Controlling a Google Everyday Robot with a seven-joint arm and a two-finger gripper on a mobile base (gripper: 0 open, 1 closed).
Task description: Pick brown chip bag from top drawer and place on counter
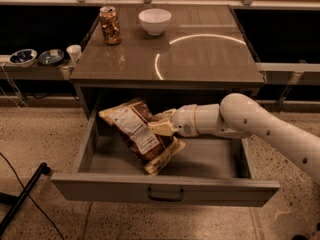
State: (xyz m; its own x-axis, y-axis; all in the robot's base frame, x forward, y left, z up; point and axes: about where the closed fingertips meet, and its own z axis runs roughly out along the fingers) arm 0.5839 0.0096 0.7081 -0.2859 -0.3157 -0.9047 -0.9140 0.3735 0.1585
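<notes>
The brown chip bag point(137, 134) is dark brown with cream edges and a pale label panel. It hangs tilted, lifted off the floor of the open top drawer point(165, 188), with its lower corner near the drawer's front. My gripper point(161, 127) reaches in from the right on a white arm and is shut on the bag's right side. The counter point(200, 59) is the glossy grey-brown top above the drawer, with a bright ring reflection.
On the counter's far side stand a can point(109, 25) at the left and a white bowl point(154, 21) beside it. Small bowls point(23, 57) and a cup point(74, 53) sit on a low shelf at the left. A dark pole point(22, 197) crosses the speckled floor at lower left.
</notes>
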